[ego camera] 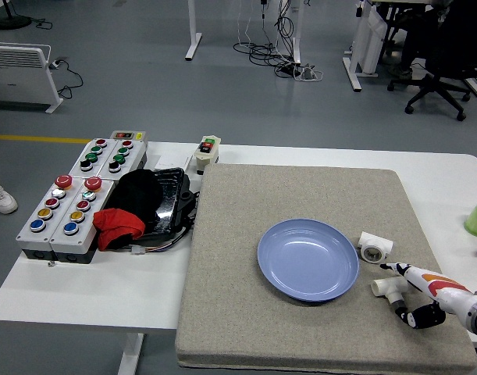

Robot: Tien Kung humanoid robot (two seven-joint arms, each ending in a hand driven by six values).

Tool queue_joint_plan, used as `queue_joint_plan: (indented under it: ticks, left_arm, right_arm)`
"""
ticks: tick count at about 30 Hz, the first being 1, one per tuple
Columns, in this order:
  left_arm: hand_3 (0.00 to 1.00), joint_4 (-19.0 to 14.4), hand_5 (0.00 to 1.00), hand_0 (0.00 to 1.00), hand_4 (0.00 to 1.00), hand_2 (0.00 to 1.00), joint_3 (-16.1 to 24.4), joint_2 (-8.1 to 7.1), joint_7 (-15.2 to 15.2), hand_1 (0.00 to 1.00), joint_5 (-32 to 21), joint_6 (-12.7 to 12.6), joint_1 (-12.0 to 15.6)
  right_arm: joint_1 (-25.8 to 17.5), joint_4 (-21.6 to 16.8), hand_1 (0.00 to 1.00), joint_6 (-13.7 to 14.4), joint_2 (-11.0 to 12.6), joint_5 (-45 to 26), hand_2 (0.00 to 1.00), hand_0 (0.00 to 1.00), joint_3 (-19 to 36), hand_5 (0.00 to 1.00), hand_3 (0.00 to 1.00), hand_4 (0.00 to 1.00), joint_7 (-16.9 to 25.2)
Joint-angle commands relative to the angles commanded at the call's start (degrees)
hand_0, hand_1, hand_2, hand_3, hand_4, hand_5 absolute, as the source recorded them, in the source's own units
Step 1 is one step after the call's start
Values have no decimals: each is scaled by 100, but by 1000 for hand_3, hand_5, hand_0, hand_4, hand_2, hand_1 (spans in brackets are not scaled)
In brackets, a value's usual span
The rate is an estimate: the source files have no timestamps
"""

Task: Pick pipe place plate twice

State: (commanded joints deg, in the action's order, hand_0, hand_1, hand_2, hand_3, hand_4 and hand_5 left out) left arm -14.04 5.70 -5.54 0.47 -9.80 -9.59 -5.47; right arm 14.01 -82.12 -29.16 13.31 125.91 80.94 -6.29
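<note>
On the coarse grey felt mat (300, 234) covering the white worktop (90, 289), a smooth white plastic pipe tee (388, 288) lies flat just right of the glossy round blue plate (307, 258) — long axis roughly left-right — with the right hand (425, 295) at it, fingers (396, 268) spread apart, not clamped.

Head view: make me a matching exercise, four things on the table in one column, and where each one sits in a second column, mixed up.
Things:
1. blue plate
2. white pipe fitting
3. red cloth
4. button boxes

Places:
A. at the right hand
B. far left of the table
C. middle of the grey mat
D. by the black tray, left of the mat

Pairs: 1-C, 2-A, 3-D, 4-B
</note>
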Motion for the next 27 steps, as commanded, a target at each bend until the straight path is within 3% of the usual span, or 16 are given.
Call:
queue_joint_plan:
  ticks: [1,2,13,14,26,27]
  left_arm:
    - [612,0,998,626,303,601,3,0,2,583,6,0,0]
    - [613,0,998,626,303,602,-8,0,-4,584,-10,1,1]
    - [612,-3,998,626,302,602,-25,2,-10,585,-23,2,-19]
    - [612,-2,998,626,301,603,-18,5,-6,586,-20,0,-20]
    - [612,-1,998,626,301,605,-34,8,-9,586,-45,6,-31]
    - [612,-1,998,626,301,603,-41,6,-11,586,-49,7,-32]
  right_arm:
    - [3,3,932,0,-1,1,998,986,-2,45,932,663,2]
    - [19,14,906,-5,-5,5,968,966,0,10,865,630,6]
    - [67,54,898,-224,3,-37,964,958,97,31,836,645,1]
    - [74,60,854,-227,0,-40,897,918,96,31,801,636,1]
    - [144,140,822,-301,-44,-70,851,885,86,16,782,624,-70]
    - [145,146,690,-298,-49,-82,705,810,87,2,738,581,-79]
